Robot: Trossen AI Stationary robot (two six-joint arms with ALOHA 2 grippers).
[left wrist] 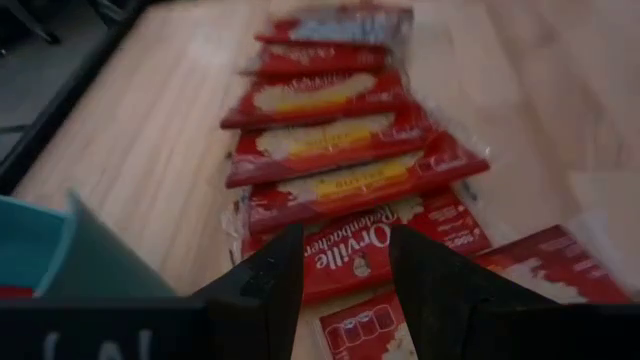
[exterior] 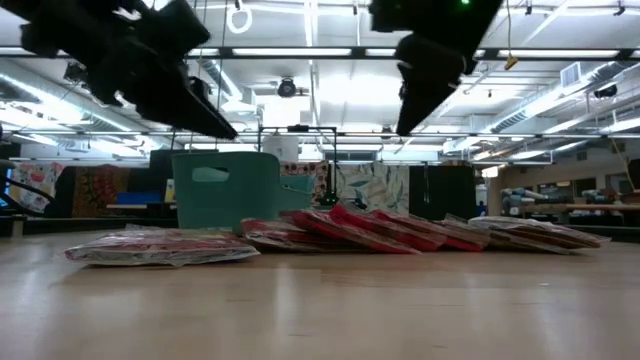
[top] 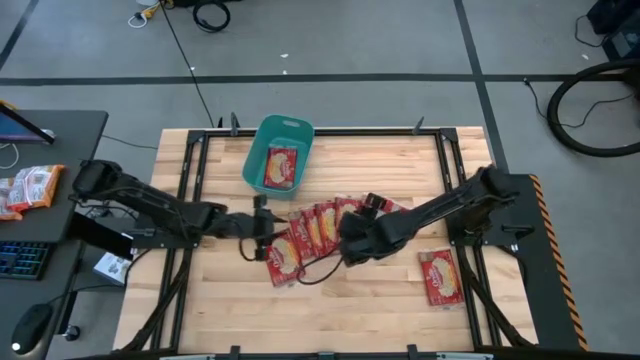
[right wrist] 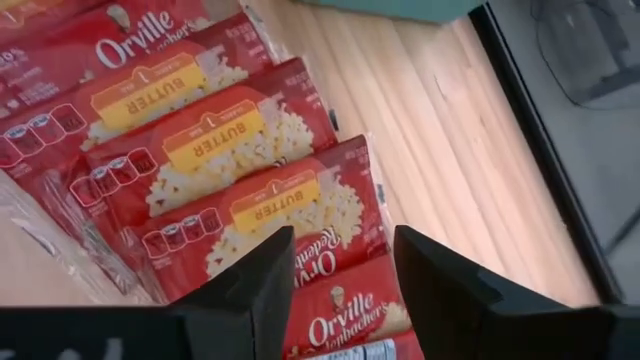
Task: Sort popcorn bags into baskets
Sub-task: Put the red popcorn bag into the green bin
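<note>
With both the left gripper and right gripper spread and empty above the overlapped row of popcorn bags, beside the teal basket, each should pinch only one bag's edge.

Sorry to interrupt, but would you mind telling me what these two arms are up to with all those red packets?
They are sorting popcorn bags into the teal basket, which already holds one bag. A fanned row of bags lies mid-table, with another bag at its near end and one off alone on the right. The left pincer and the right pincer both hover open above the row, holding nothing yet.
</note>
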